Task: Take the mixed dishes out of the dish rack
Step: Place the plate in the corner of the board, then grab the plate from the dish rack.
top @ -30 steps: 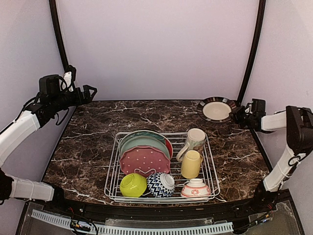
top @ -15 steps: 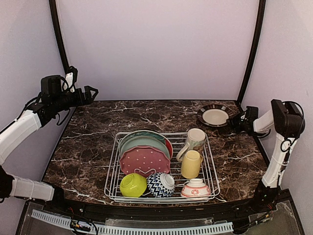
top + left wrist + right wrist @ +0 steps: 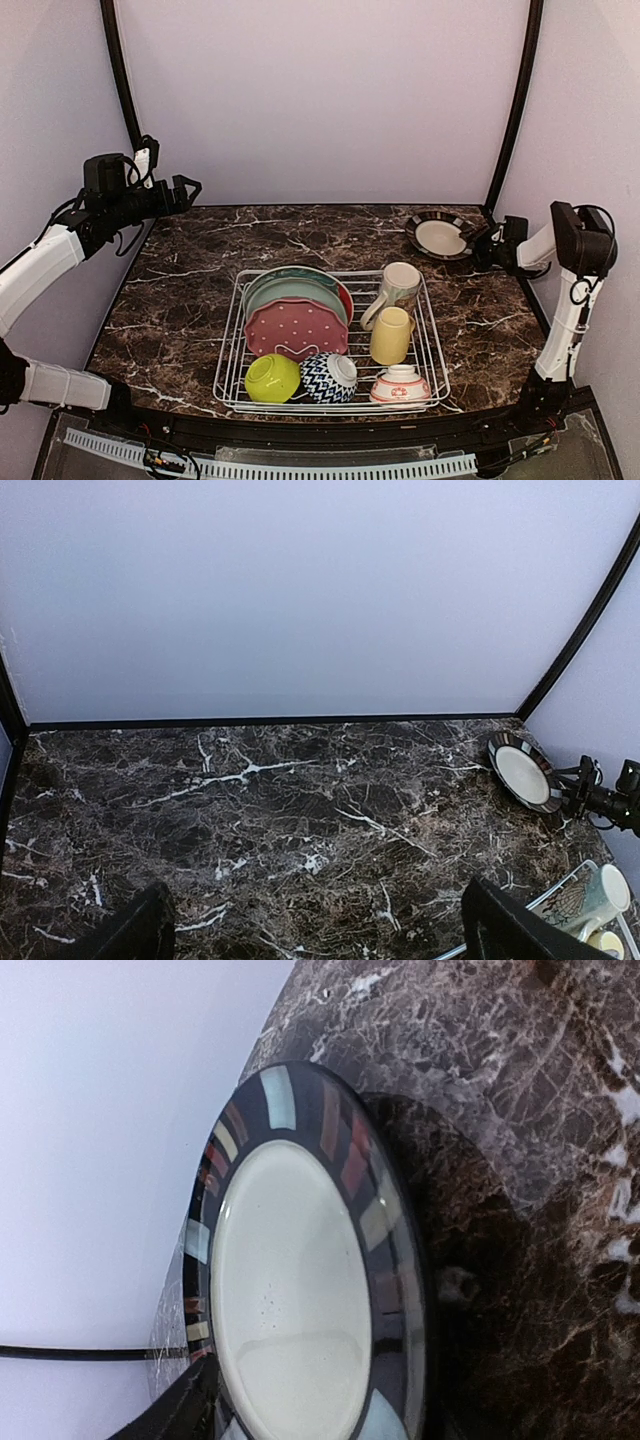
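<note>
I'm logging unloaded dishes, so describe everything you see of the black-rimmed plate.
The black-rimmed plate is round, glossy, seemingly ceramic, with a cream centre and a dark rim banded in pale blue, rust and cream. It sits at the far right corner of the marble table, the right end effector at its right edge.

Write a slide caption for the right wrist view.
Close view of the black-rimmed plate on the dark marble table.

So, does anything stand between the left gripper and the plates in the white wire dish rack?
Nothing visible does. The left gripper hangs open at the far left edge; only bare dark marble table lies between it and the white wire dish rack.
</note>
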{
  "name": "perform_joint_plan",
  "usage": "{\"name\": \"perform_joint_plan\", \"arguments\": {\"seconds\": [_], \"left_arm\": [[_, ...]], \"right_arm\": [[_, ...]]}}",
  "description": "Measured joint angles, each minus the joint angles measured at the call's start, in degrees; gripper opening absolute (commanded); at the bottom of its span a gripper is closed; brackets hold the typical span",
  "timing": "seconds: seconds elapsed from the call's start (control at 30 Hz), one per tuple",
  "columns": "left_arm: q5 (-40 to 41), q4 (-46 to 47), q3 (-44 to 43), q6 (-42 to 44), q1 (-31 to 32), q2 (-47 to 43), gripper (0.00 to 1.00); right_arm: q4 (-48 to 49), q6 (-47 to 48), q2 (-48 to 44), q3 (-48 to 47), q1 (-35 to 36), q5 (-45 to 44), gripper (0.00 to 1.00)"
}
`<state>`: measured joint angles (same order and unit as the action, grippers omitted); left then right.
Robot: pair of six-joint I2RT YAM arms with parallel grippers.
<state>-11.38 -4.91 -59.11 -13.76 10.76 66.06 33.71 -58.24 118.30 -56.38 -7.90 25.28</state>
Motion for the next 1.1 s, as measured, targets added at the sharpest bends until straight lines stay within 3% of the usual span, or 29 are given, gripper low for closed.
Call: {"name": "perform_joint_plan", "arguments": {"seconds": [0.2, 0.47, 0.63, 0.87, 1.1], "left_arm": [[-0.2, 0.0, 0.0, -0.2, 0.0, 0.0, 0.99], [-1.3, 0.1, 0.0, -0.8, 0.0, 0.0, 0.99], [-1.8, 0.1, 0.0, -1.3, 0.0, 0.0, 0.99], [-1.7, 0.1, 0.0, -1.5, 0.0, 0.0, 0.99], [-1.7, 0.1, 0.0, -1.5, 0.0, 0.0, 0.99]], "right_arm": [[-10.7, 8.4, -7.5, -0.2, -0.7, -3.3, 0.88], [-24.8, 19.1, -18.3, 0.8, -2.3, -8.4, 0.87], [-28.8, 28.9, -25.7, -0.8, 1.6, -6.1, 0.87], [-31.6, 48.8, -29.8, -9.7, 20.9, 6.8, 0.87], [-47.0, 69.5, -29.0, -18.7, 43.4, 14.0, 0.84]]}}
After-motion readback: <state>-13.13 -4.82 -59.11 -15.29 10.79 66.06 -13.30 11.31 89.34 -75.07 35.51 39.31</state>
